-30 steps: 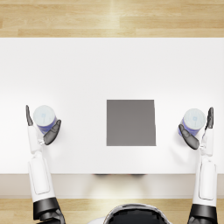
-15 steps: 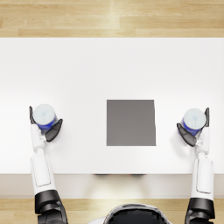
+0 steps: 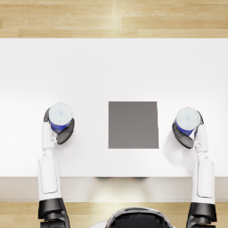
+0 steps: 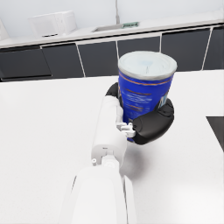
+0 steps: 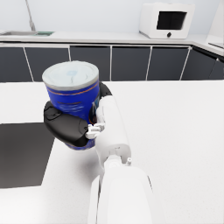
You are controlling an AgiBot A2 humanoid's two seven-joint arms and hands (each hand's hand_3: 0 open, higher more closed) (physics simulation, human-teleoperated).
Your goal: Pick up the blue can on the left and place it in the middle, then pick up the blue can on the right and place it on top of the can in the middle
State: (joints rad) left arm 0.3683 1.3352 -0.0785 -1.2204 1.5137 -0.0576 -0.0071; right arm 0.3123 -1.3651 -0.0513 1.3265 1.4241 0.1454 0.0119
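Head view shows a wide white rectangular table (image 3: pixel 114 67) that fills most of the picture, with a strip of light wooden floor (image 3: pixel 114 18) beyond its far edge. In the middle of the table lies a flat dark grey square mat (image 3: pixel 133 124). On each side of the mat, well apart from it, stands one blue cylindrical can with a pale silver lid.

The left blue can (image 3: pixel 60 116) is upright, and the dark left hand (image 3: pixel 59 129) is wrapped around its lower part. In the left wrist view the fingers (image 4: pixel 153 127) curl around the front of this can (image 4: pixel 145 87) and the palm lies at its left side, so the hand is closed on the can. Whether the base rests on the table or is just above it, I cannot tell.

The right blue can (image 3: pixel 187 121) is also upright, and the dark right hand (image 3: pixel 187 133) is closed around it in the same manner; the right wrist view shows the fingers (image 5: pixel 65 127) around the lower half of the can (image 5: pixel 72 94).

I judge that the first step is in hand: the left can is grasped but is not yet on the mat. The next move calls for lifting it, carrying it sideways toward the middle while it stays upright, and setting it flat near the centre of the mat, so that the second can has a level lid to stand on.
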